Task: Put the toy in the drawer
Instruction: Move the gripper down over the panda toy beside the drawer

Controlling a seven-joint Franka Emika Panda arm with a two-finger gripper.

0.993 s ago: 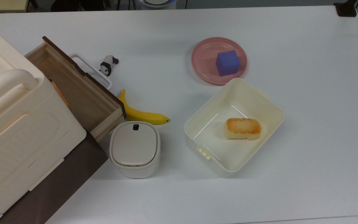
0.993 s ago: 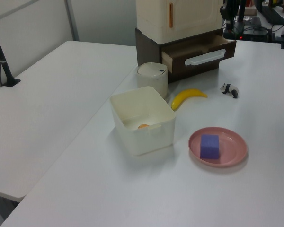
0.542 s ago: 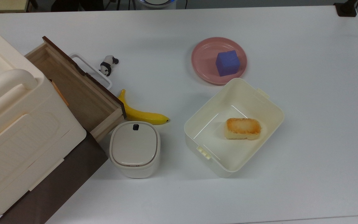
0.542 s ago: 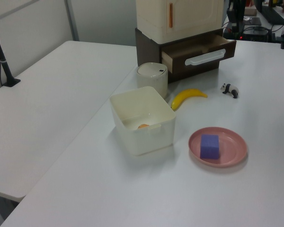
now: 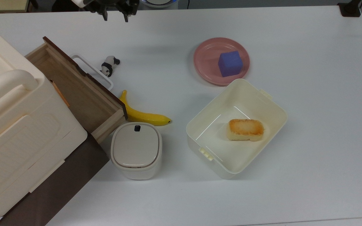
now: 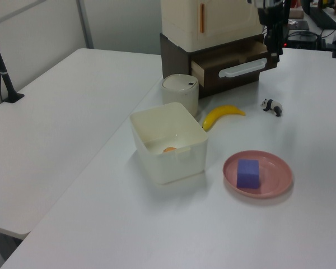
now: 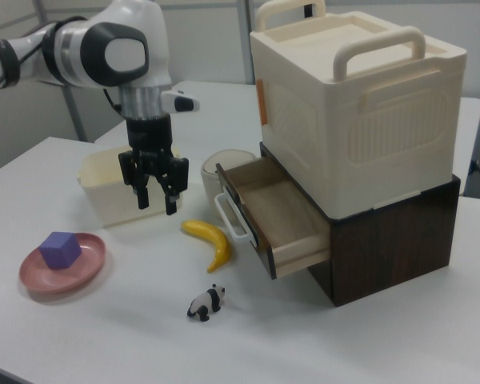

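Black-and-white panda toy [image 5: 110, 65] sits on the white bench [image 5: 309, 94], upper left of the top view, just beside the white loop handle of the light-wood drawer [image 5: 74, 91], which stands open. New vs. half a sec ago: the tool [image 5: 115, 15] has come into the top view's upper edge, fingers spread, nothing held. Approach starting; grasp not yet made.

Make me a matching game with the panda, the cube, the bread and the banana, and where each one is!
Things:
1. panda
2. cube
3. bread
4. banana

Places:
A. inside the cream bin
B. on the table, by the drawer's white handle
C. on the pink plate
D. on the table, beside the drawer's corner

Pairs: 1-B, 2-C, 3-A, 4-D
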